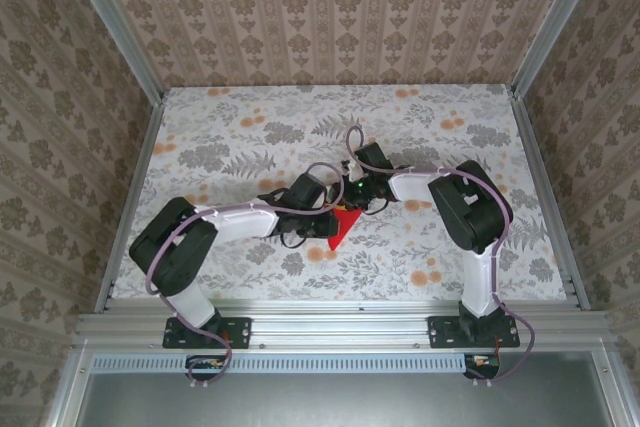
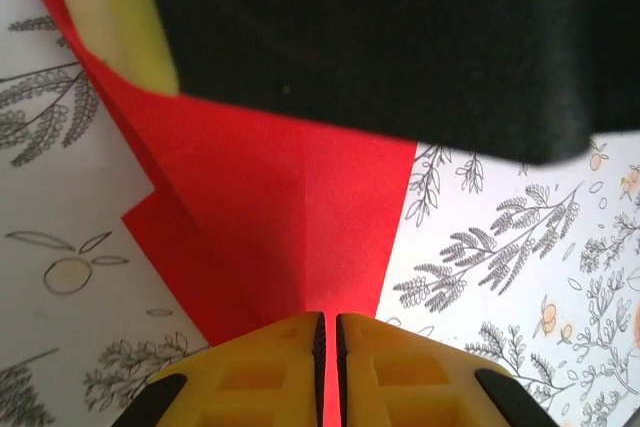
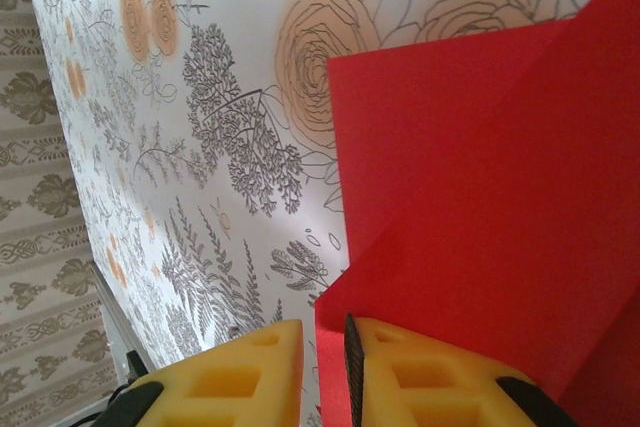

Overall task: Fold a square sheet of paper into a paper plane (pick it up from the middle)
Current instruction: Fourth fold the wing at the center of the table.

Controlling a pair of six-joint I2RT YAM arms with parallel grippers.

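Note:
The square sheet of paper (image 1: 343,226) is bright red, partly folded with creases and overlapping flaps, and sits at the middle of the table where both arms meet. My left gripper (image 1: 337,210) is closing on its lower edge; in the left wrist view the paper (image 2: 290,217) fans out from between the nearly touching yellow fingertips of that gripper (image 2: 327,319). My right gripper (image 1: 366,197) holds the other side. In the right wrist view a folded edge of the paper (image 3: 480,177) runs between the narrowly parted jaws of the right gripper (image 3: 323,325), against the right-hand pad.
The tabletop (image 1: 240,137) carries a grey leaf and orange flower print. Patterned walls and an aluminium frame (image 1: 150,137) close in the sides and back. The right gripper's black body (image 2: 380,37) hangs just above the paper in the left wrist view.

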